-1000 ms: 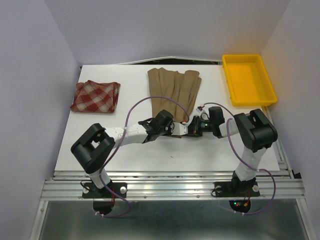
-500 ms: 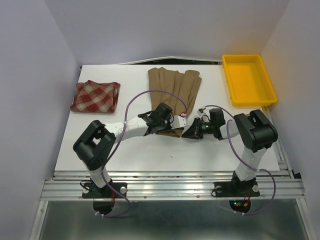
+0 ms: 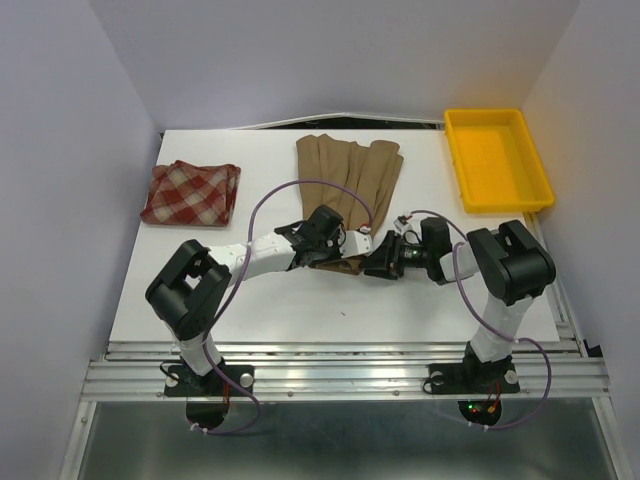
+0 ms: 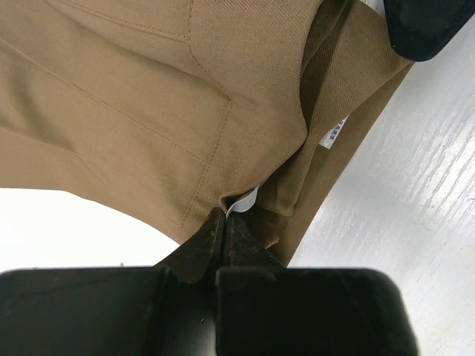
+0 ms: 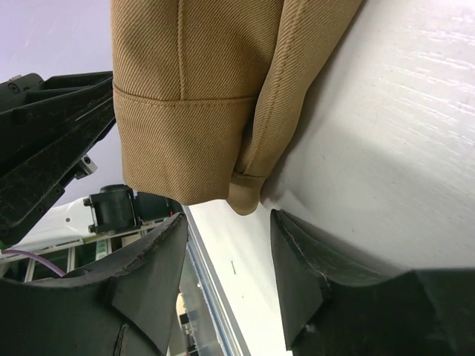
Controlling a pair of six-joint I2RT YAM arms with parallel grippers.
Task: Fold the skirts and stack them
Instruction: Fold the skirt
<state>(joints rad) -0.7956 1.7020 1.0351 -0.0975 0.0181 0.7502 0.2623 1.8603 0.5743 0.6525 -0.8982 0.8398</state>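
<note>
Left claw [image 4: 223, 216] clenches the tan skirt [image 3: 350, 170] by its edge; the right claw [image 5: 228, 219], just beside it, gapes empty. Well to their left, the plaid skirt [image 3: 190, 192] lies folded. You have the tan fold and the stacking left.

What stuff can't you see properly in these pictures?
- Left wrist view: words on the white label, too small; the fabric of the tan skirt pinched inside the left pincer.
- Right wrist view: most of that skirt, cut off by the top edge above the right pincer.
- Top view: the skirt's near edge, under both pincers; the plaid skirt's folded-under layers.
</note>
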